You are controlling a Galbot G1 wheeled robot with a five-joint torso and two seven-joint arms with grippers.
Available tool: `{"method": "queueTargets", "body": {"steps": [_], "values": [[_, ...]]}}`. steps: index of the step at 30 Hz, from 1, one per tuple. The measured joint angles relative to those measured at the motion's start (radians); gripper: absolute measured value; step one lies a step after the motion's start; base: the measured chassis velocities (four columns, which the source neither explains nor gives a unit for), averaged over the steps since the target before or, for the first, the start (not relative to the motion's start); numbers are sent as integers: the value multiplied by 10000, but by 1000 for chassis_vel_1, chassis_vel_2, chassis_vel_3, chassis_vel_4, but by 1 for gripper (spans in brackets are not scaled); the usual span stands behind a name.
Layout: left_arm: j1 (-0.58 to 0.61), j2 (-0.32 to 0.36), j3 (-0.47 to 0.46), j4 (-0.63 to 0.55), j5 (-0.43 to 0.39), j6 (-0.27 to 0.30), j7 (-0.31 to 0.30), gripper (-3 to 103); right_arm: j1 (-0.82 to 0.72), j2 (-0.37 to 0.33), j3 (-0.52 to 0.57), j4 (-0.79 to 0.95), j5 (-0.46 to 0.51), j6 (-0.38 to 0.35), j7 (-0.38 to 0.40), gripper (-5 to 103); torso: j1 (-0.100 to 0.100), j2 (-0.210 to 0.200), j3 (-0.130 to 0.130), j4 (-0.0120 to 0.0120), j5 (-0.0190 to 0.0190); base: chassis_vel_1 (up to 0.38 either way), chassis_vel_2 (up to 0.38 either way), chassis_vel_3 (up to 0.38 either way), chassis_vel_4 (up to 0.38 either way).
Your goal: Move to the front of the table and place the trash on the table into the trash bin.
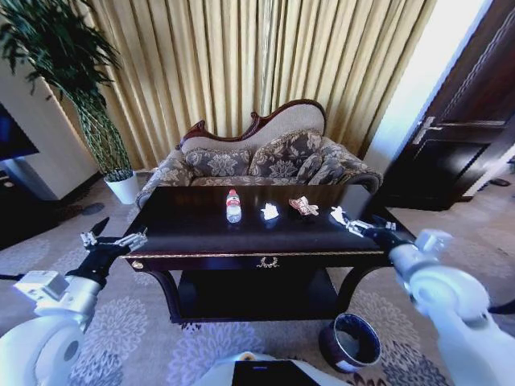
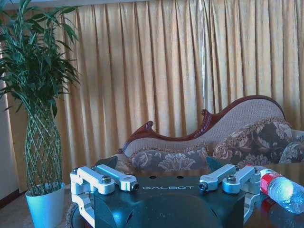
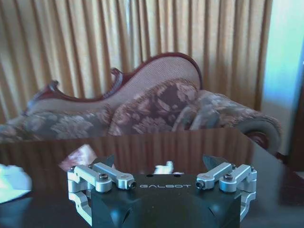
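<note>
1. On the left we see the left gripper (image 1: 113,239) held beside the table's left end, its fingers spread apart and holding nothing.
2. The table (image 1: 185,233) stands in front of the sofa (image 1: 265,161).
3. Along its top lie the bottle (image 1: 233,206), then the white paper (image 1: 269,211), then the reddish wrapper (image 1: 303,207), each apart from the next.
4. Over the table's right end we see the right gripper (image 1: 362,223), jaws apart and empty, well right of the wrapper.
5. The trash bin (image 1: 350,342) sits on the carpet by the table's front right leg.
</note>
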Motion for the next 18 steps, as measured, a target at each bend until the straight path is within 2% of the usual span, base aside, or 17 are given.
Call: {"method": "queueTargets", "body": {"steps": [5,9,18], "values": [[-2,-29,44,0,-2,9,-10,100,628,-397,-401,-648,192,-381,312,100,0,1,0,0,0,0,0,0,0],[-19,-26,54,0,-2,23,-17,100,1568,-739,-1156,-1412,817,-950,816,100,0,0,1,-1,-2,0,0,0,0],[90,16,-107,0,-6,27,-31,100,2908,-547,-2586,-2332,757,-1001,1273,100,0,0,1,3,1,0,0,0,0]]}}
